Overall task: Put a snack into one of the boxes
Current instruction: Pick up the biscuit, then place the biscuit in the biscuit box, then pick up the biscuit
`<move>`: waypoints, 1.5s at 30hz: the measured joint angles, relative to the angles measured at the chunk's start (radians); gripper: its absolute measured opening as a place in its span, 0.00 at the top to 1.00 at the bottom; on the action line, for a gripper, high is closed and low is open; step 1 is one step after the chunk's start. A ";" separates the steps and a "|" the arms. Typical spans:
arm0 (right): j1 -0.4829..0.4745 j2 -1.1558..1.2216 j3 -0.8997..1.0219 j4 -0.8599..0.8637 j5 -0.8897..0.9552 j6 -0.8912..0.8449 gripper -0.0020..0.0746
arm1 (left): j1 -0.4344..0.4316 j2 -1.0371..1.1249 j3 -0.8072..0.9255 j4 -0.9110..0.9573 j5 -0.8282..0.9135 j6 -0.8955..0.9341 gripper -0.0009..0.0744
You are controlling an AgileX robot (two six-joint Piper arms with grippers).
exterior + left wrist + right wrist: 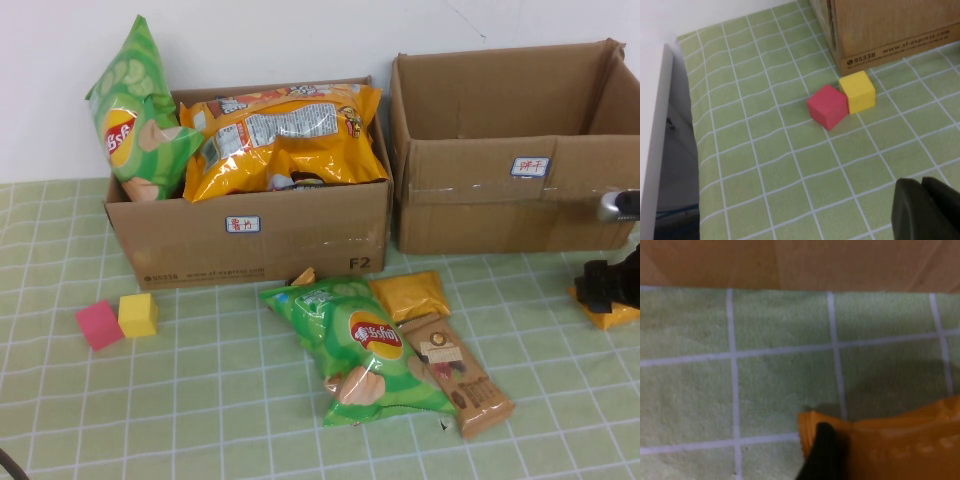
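My right gripper (pixel 606 290) is low at the table's right edge, in front of the right cardboard box (pixel 505 215), which shows nothing inside. It is open at a small orange snack packet (pixel 612 317). In the right wrist view one black finger (pixel 822 447) lies against that packet (pixel 900 445); the other finger is hidden. On the table's middle lie a green chips bag (pixel 362 345), another orange packet (pixel 410 294) and a brown bar (pixel 458 375). My left gripper (pixel 923 184) is shut and empty, above the cloth near the red and yellow cubes.
The left cardboard box (pixel 250 235) holds an orange chips bag (pixel 285 135) and a green chips bag (pixel 135 115). A red cube (pixel 98 324) and a yellow cube (pixel 138 314) sit in front of its left corner. The table's left edge (pixel 660 150) shows in the left wrist view.
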 joint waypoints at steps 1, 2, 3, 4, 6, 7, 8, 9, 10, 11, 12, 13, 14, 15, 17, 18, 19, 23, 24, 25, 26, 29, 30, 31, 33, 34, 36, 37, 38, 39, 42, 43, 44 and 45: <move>0.000 0.000 0.000 0.000 0.002 0.000 0.19 | 0.000 0.000 0.000 0.000 0.000 0.000 0.99; 0.000 0.000 0.000 0.000 0.007 0.000 0.23 | 0.000 0.000 0.000 0.000 0.000 0.000 0.99; 0.000 0.000 0.000 0.000 0.014 0.000 0.28 | 0.000 0.000 0.000 0.000 0.000 0.000 0.99; 0.000 0.000 0.000 0.000 0.021 0.000 0.33 | 0.000 0.000 0.000 0.000 0.000 0.000 0.99; 0.000 -0.002 -0.004 0.005 0.040 0.000 0.41 | 0.000 0.000 0.000 0.000 0.000 0.000 0.99; 0.000 -0.004 -0.006 0.013 0.052 0.000 0.42 | 0.000 0.000 0.000 0.000 0.000 0.000 0.99; 0.002 -0.007 -0.008 0.026 0.063 0.000 0.42 | 0.000 0.000 0.000 0.000 0.000 0.000 0.99; 0.002 -0.012 -0.008 0.048 0.081 0.000 0.42 | 0.000 0.000 0.000 0.000 0.000 0.000 0.99; 0.004 -0.022 -0.008 0.073 0.106 0.000 0.42 | 0.000 0.000 0.000 0.000 0.000 0.000 0.99; 0.009 -0.032 -0.008 0.098 0.126 0.000 0.42 | 0.000 0.000 0.000 0.000 0.000 0.000 0.99; 0.018 -0.043 -0.008 0.123 0.151 0.000 0.42 | 0.000 0.000 0.000 0.000 0.000 0.000 0.99; 0.029 -0.058 -0.008 0.146 0.172 0.000 0.42 | 0.000 0.000 0.000 0.000 0.000 0.000 0.99; 0.039 -0.071 -0.008 0.165 0.194 0.000 0.42 | 0.000 0.000 0.000 0.000 0.000 0.000 0.99; 0.053 -0.088 -0.013 0.186 0.219 0.000 0.42 | 0.000 0.000 0.000 0.000 0.000 0.000 0.99; 0.083 -0.122 -0.035 0.220 0.278 0.000 0.42 | 0.000 0.000 0.000 0.000 0.000 0.000 0.99; 0.099 -0.142 -0.054 0.240 0.314 0.000 0.42 | 0.000 0.000 0.000 0.000 -0.002 0.000 0.99; 0.115 -0.162 -0.076 0.257 0.350 0.000 0.42 | 0.000 0.000 0.000 0.000 -0.004 0.000 0.99; 0.172 -0.244 -0.195 0.304 0.457 0.000 0.42 | 0.000 0.000 0.000 -0.011 -0.006 0.000 0.99; 0.188 -0.264 -0.236 0.312 0.467 0.000 0.42 | 0.000 0.000 0.000 -0.019 -0.006 0.000 0.99; 0.200 -0.282 -0.281 0.314 0.468 -0.006 0.42 | 0.000 0.000 0.000 -0.024 -0.006 0.000 0.99; 0.209 -0.293 -0.317 0.319 0.466 -0.014 0.42 | 0.000 0.000 0.000 -0.029 -0.006 0.000 0.99; 0.217 -0.306 -0.444 0.322 0.413 -0.031 0.42 | 0.000 0.000 0.000 -0.031 -0.006 0.000 0.99; 0.217 -0.303 -0.475 0.322 0.379 -0.035 0.42 | 0.000 0.000 0.000 -0.035 -0.006 0.000 0.99; 0.213 -0.293 -0.501 0.323 0.339 -0.037 0.42 | 0.000 0.000 0.000 -0.040 -0.006 0.000 0.99; 0.206 -0.258 -0.537 0.327 0.262 -0.041 0.42 | 0.000 0.000 0.000 -0.052 -0.006 0.000 0.99; 0.201 -0.233 -0.553 0.332 0.223 -0.041 0.42 | 0.000 0.000 0.000 -0.054 -0.006 0.000 0.99; 0.197 -0.179 -0.579 0.337 0.174 -0.043 0.41 | 0.000 0.000 0.000 -0.058 -0.006 0.000 0.99; 0.196 -0.146 -0.594 0.339 0.169 -0.043 0.40 | 0.000 0.000 0.000 -0.060 -0.006 0.000 0.99; 0.196 -0.119 -0.611 0.342 0.169 -0.043 0.38 | 0.000 0.000 0.000 -0.060 -0.006 0.000 0.99; 0.196 -0.086 -0.630 0.349 0.178 -0.041 0.35 | 0.000 0.000 0.000 -0.060 -0.006 0.000 0.99; 0.196 -0.004 -0.690 0.370 0.241 -0.016 0.23 | 0.000 0.000 0.000 -0.060 -0.006 0.000 0.99; 0.196 0.013 -0.710 0.370 0.267 -0.009 0.21 | 0.000 0.000 0.000 -0.060 -0.006 0.000 0.99; 0.196 0.023 -0.723 0.370 0.291 -0.004 0.20 | 0.000 0.000 0.000 -0.062 -0.006 0.000 0.99; 0.196 0.028 -0.740 0.370 0.307 -0.002 0.19 | 0.000 0.000 0.000 -0.062 -0.006 0.000 0.99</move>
